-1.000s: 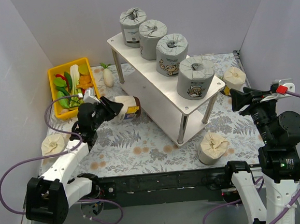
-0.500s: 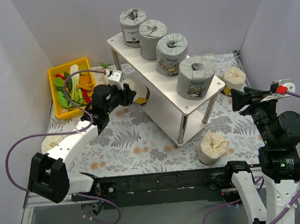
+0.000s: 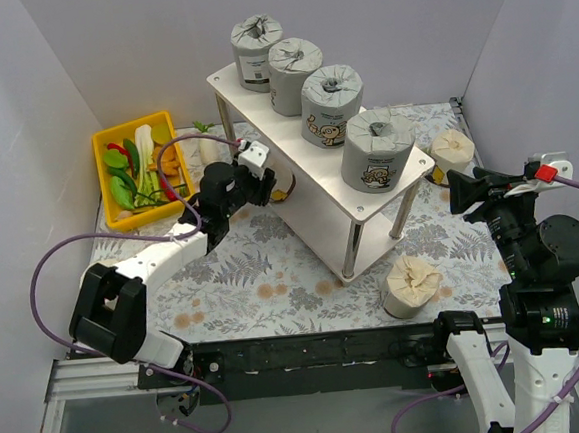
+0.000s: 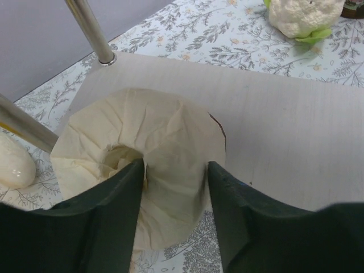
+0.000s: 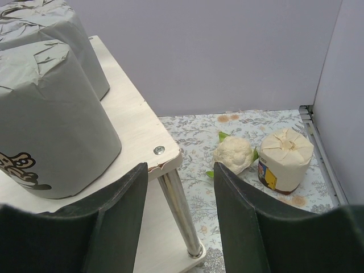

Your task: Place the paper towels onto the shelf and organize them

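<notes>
Top external view: the left end effector [image 3: 262,184] is recorded at the left end of the shelf [image 3: 234,85], level with the lower board. It is clamped on a cream roll [image 3: 279,182], which a second ago was carried over the desk [image 3: 274,268] close in front of the shelf's left end. Half a second ago it was roughly midway.

In the left wrist view the fingers [image 4: 114,222] are seen pinched into the wrapper at the roll's end face. The roll lies on its side over the corner of the lower board [image 4: 284,125], between two legs, with part of it overhanging the edge. Whether its weight is yet borne by the board cannot be told.

It is judged that the carry is all but complete; release and seating on the lower board remain to be done.

No change is noted elsewhere. Four grey rolls [image 3: 332,104] are lined along the upper board. Three cream rolls are left on the desk, one by the near shelf leg [image 3: 411,285], one at the far right [image 3: 452,151] beside a cauliflower [image 5: 233,153] and one at the left, mostly hidden behind the left arm. The right end effector [image 3: 460,191] is held at the shelf's right end as before, fingers apart, nothing between them.
</notes>
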Robot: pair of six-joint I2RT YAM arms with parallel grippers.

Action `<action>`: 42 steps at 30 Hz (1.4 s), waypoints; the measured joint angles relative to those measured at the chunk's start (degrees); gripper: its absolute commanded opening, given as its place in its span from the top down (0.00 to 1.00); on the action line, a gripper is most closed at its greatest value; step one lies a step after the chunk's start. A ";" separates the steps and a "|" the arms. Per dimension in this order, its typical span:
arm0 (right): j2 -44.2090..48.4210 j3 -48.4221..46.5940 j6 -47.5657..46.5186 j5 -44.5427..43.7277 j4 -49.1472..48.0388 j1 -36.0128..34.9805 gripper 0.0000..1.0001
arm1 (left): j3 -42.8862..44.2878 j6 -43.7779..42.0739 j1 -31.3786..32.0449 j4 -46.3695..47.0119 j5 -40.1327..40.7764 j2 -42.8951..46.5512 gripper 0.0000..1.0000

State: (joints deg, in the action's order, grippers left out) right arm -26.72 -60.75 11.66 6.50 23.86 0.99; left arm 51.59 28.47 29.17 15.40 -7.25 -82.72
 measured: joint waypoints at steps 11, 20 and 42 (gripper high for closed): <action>0.00 0.00 0.09 0.00 -0.02 0.00 0.43 | 2.14 4.76 0.04 5.05 5.09 1.68 0.20; 0.00 0.00 0.09 0.07 -0.04 -0.02 0.43 | -6.25 21.18 0.22 8.41 8.76 9.33 0.20; 0.00 0.02 -0.07 -0.57 -0.07 -0.02 0.43 | -4.59 26.14 8.48 17.81 6.49 -12.83 0.32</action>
State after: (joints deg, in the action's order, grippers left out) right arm -26.72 -60.73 11.60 5.93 23.79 0.97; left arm 47.00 54.61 37.65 33.21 -0.75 -95.55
